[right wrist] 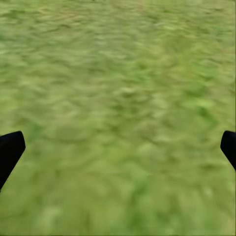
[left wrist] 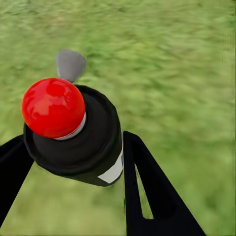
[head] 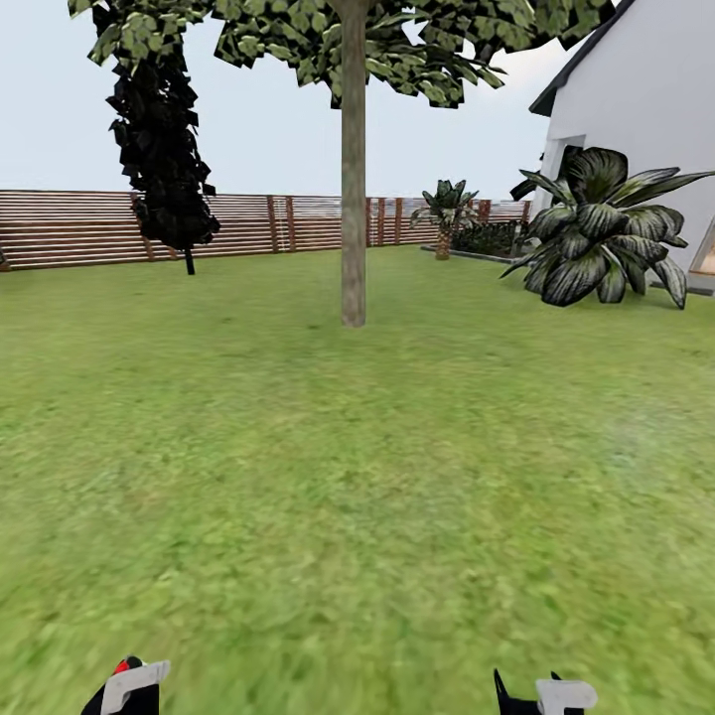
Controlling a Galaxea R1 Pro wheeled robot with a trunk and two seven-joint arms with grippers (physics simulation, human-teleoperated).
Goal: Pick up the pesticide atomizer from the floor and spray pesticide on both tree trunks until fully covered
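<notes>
The pesticide atomizer (left wrist: pixel 73 137), a dark bottle with a red tip and a white band, sits between the black fingers (left wrist: pixel 147 191) of my left gripper (left wrist: pixel 73 162), which is shut on it. In the head view that left gripper (head: pixel 124 692) shows at the bottom left with the red tip (head: pixel 127 664) on top. A tree stands ahead on the lawn; its tree trunk (head: pixel 353 199) is a bare grey-tan column several metres off. My right gripper (right wrist: pixel 118 147) is open over grass with nothing in it, and shows low at the right (head: pixel 536 697). The paved floor is out of view.
A dark-leaved tree (head: pixel 159 149) stands at the left by the slatted wooden fence (head: pixel 79 228). A broad-leaved plant (head: pixel 601 233) grows beside the white house (head: pixel 645 109) at the right, with a small palm (head: pixel 447 214) further back. Green lawn (head: pixel 357 477) lies between me and the trunk.
</notes>
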